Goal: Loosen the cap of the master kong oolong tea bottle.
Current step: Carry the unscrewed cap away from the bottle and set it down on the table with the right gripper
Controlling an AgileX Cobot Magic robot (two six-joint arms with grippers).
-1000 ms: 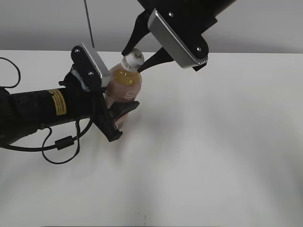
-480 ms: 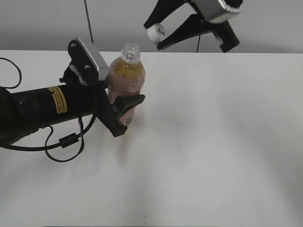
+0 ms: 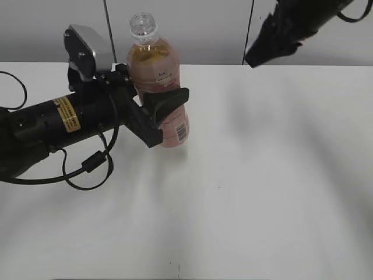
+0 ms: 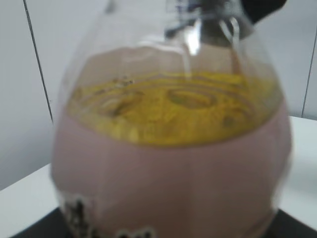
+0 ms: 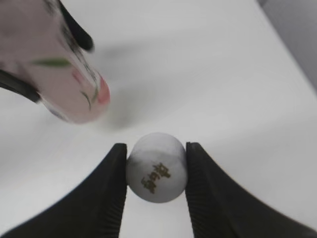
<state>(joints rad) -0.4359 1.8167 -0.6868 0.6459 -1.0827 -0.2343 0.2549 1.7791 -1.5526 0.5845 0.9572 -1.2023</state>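
Observation:
The master kong oolong tea bottle (image 3: 158, 81) with amber tea and a pink label is held upright above the white table (image 3: 262, 175), its neck open with no cap on it. My left gripper (image 3: 160, 111) is shut on its lower body; the bottle fills the left wrist view (image 4: 168, 163). The small white cap (image 5: 156, 167) with a dark mark sits clamped between my right gripper's (image 5: 156, 171) two black fingers, off the bottle. The right arm (image 3: 291, 29) is a dark blur at the top right of the exterior view. The bottle's bottom shows in the right wrist view (image 5: 64, 84).
A grey wall with vertical seams stands behind the table. My left arm's black body and its looping cable (image 3: 87, 169) lie over the table's left side. Bare white table surface spreads to the right and front.
My right gripper took the cap off the bottle's neck and carried it up and to the right. My left gripper raised the bottle and set it more upright.

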